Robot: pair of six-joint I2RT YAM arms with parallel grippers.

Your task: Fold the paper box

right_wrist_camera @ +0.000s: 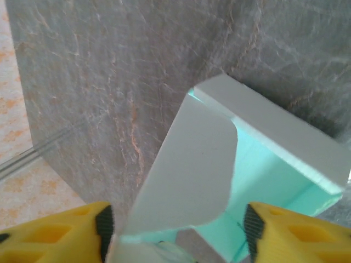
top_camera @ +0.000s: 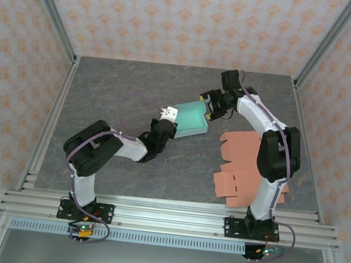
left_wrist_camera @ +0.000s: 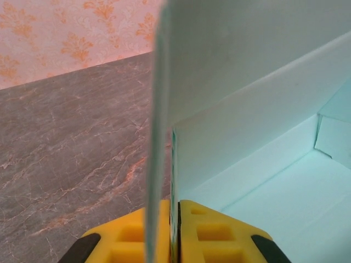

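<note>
The teal paper box (top_camera: pixel 189 121) lies half-folded in the middle of the table. My left gripper (top_camera: pixel 167 121) holds its near-left side. In the left wrist view the yellow fingers (left_wrist_camera: pixel 216 233) of the left gripper (left_wrist_camera: pixel 174 222) are shut on a thin upright box wall (left_wrist_camera: pixel 164 109), with the teal inside of the box (left_wrist_camera: pixel 285 186) to the right. My right gripper (top_camera: pixel 211 107) is at the box's far right corner. In the right wrist view the right gripper (right_wrist_camera: pixel 178 233) stands open, its fingers (right_wrist_camera: pixel 296 233) on either side of a raised pale flap (right_wrist_camera: pixel 189 175) that they do not pinch.
Flat salmon-coloured box blanks (top_camera: pixel 247 168) lie on the right of the grey marbled table (top_camera: pixel 116 93), partly under the right arm. Metal frame rails (top_camera: pixel 50 117) border the table on the left, right and near edge.
</note>
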